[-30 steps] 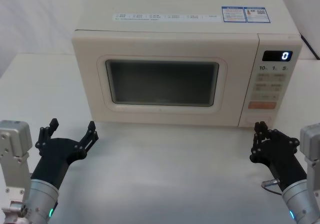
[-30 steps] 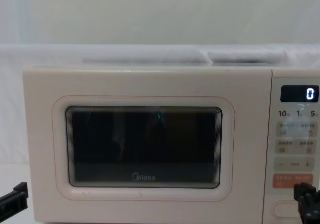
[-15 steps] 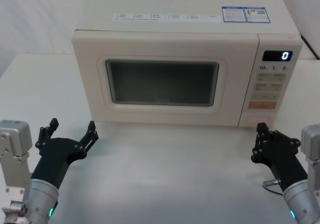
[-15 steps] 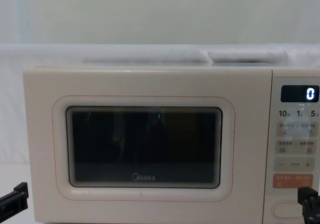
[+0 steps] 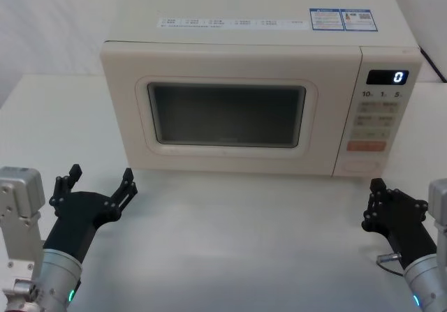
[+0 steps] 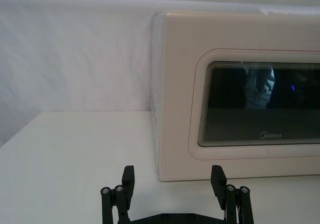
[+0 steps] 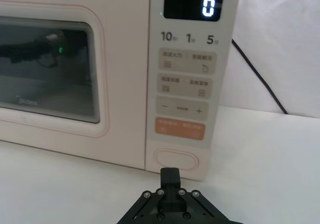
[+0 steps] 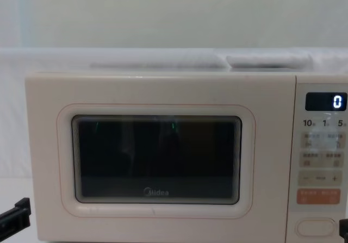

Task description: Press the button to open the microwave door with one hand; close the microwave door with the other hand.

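Observation:
The cream microwave stands at the table's middle with its door (image 5: 227, 116) (image 8: 157, 161) closed flush, dark window facing me. The wide pill-shaped button (image 7: 176, 160) (image 8: 315, 228) sits at the bottom of the control panel, under the orange key. My right gripper (image 5: 377, 190) (image 7: 170, 175) is shut and empty, hovering low over the table a short way in front of the button, not touching it. My left gripper (image 5: 101, 179) (image 6: 173, 178) is open and empty, low over the table before the door's left corner.
The panel display (image 7: 192, 5) reads 0. A black power cable (image 7: 260, 78) runs down behind the microwave's right side. White tabletop (image 5: 244, 242) stretches between the two grippers, with a white backdrop behind.
My right gripper has drawn back from the button, toward me and slightly right, dropping nearly out of the chest view. The door stays closed and the left arm has not moved.

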Controlling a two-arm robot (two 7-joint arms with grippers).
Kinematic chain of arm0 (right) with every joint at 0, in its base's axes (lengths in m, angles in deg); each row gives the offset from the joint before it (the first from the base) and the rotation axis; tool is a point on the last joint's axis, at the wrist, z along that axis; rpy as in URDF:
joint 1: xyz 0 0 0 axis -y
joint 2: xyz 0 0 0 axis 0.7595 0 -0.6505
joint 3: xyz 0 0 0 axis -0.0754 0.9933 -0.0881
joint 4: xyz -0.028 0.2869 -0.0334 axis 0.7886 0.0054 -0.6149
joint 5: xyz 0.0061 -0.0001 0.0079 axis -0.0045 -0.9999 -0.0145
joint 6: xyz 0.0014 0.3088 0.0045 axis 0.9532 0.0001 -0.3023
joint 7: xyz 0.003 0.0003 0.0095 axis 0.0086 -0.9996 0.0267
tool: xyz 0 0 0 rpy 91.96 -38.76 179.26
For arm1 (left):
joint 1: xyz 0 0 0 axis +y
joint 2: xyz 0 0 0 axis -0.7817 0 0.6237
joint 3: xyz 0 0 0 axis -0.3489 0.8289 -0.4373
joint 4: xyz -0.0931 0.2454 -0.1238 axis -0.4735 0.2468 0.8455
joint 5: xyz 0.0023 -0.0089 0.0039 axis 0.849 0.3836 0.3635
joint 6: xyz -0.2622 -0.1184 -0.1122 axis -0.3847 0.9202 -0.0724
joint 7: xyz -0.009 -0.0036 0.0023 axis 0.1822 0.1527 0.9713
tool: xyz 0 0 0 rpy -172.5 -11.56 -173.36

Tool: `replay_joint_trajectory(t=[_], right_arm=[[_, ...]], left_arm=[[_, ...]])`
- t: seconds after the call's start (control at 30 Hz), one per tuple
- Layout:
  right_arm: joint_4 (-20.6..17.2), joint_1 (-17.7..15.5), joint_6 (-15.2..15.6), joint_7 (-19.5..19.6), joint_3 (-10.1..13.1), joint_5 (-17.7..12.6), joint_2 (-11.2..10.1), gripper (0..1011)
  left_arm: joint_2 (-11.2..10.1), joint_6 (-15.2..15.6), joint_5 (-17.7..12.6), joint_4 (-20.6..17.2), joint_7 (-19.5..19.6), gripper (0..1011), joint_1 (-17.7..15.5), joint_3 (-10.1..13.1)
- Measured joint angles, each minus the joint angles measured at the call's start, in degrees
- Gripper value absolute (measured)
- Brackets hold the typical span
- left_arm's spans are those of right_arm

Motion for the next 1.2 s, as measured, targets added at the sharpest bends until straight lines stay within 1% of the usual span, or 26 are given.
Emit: replay_joint_trajectory(t=[0.27,0.4,0.53,0.73,1.2], right_arm=[[2.08,1.35,0.21,-0.9,1.59,0.83,0.62,0],[4.03,2.97,0.37,-1.68,2.27,1.38,1.1,0],[5.44,4.23,0.48,-2.26,2.5,1.91,1.5,0],[8.55,6.94,0.57,-3.32,2.7,3.02,2.47,0],[13.94,10.92,0.23,-3.85,3.95,3.85,3.68,0]], left_arm=[[0.0,0.0,0.0,0.0,0.0,1001,0.0,0.0],[0.0,0.0,0.0,0.0,0.0,1001,0.0,0.0],[0.0,0.0,0.0,0.0,0.0,1001,0.0,0.0],[0.0,0.0,0.0,0.0,0.0,1001,0.0,0.0],[0.0,0.0,0.0,0.0,0.0,1001,0.0,0.0]])
